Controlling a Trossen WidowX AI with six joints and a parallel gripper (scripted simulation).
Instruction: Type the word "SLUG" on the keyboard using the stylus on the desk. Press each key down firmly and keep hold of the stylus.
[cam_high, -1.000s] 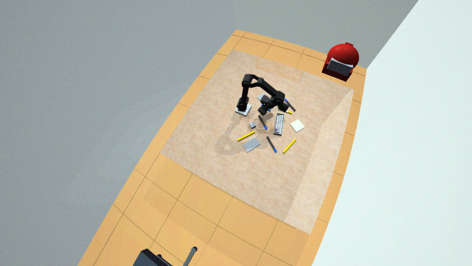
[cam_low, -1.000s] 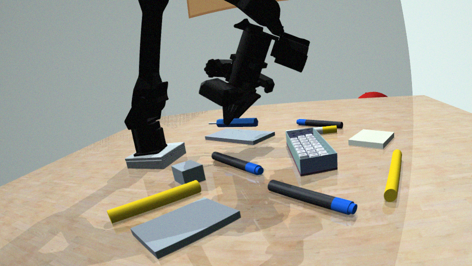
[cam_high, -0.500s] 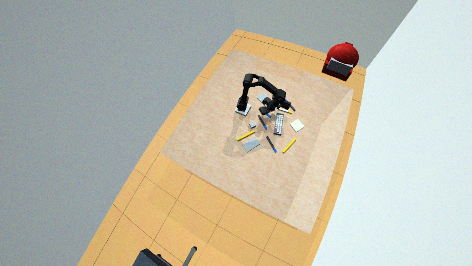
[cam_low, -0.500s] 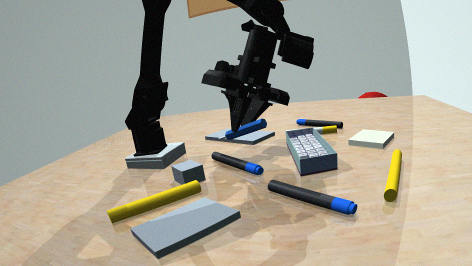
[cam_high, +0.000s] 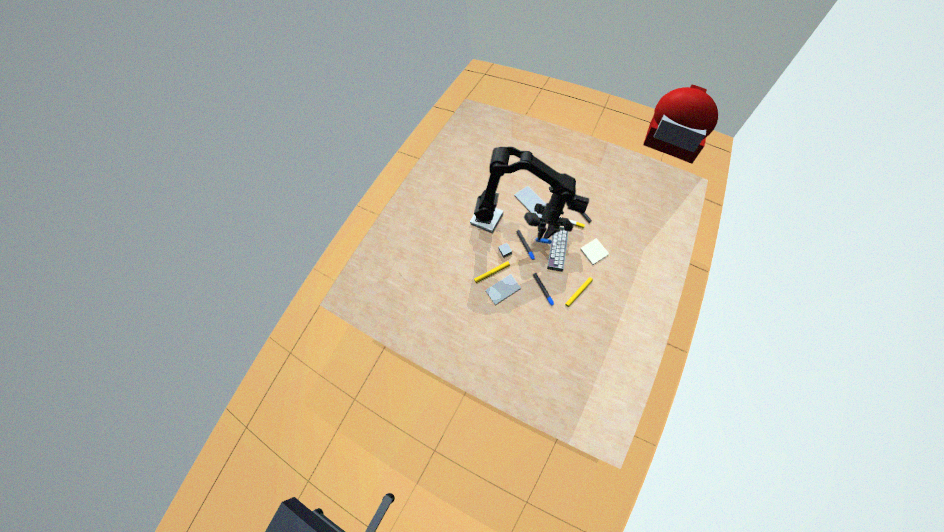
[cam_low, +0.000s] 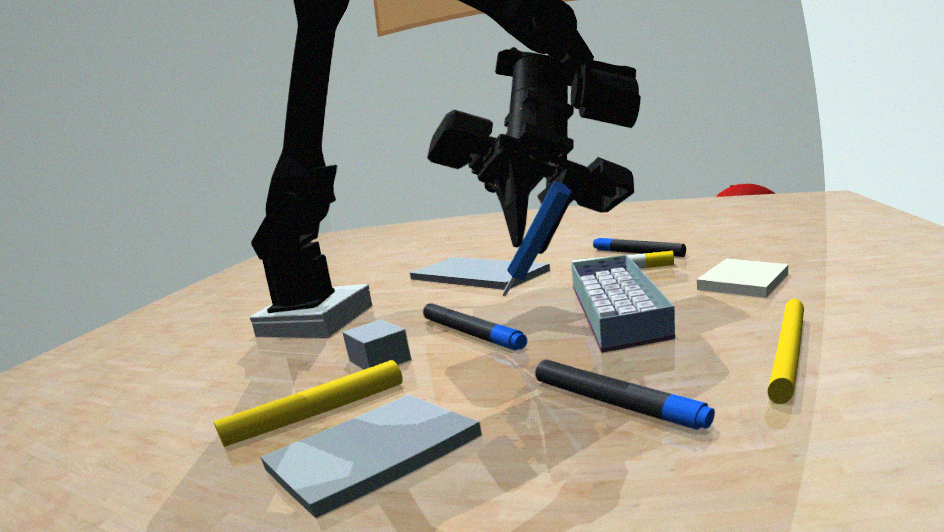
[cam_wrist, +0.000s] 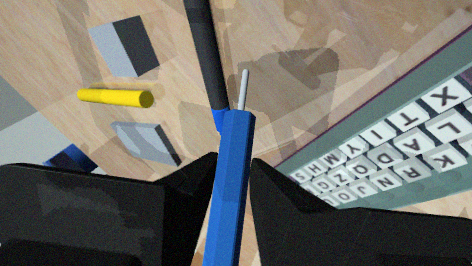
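Observation:
The blue stylus (cam_low: 542, 228) (cam_wrist: 230, 180) is held between the fingers of my gripper (cam_low: 530, 243) (cam_wrist: 233, 163), which is shut on it. The stylus is tilted, its thin grey tip pointing down, above the desk and to the left of the keyboard in the exterior view. The keyboard (cam_high: 557, 249) (cam_low: 635, 335) (cam_wrist: 400, 135) is a small box with rows of white letter keys. In the wrist view its keys appear upside down at the right; S, L and K can be made out, and U is partly visible at the lower edge. The tip touches no key.
Black markers with blue ends (cam_low: 472, 325) (cam_low: 621, 394) lie left of and in front of the keyboard. A grey cube (cam_low: 376, 343), yellow sticks (cam_low: 310, 401) (cam_low: 786, 350), grey slabs (cam_low: 373, 449) (cam_low: 462, 270) and a cream pad (cam_low: 743, 274) lie around. Another marker (cam_low: 641, 247) lies behind the keyboard.

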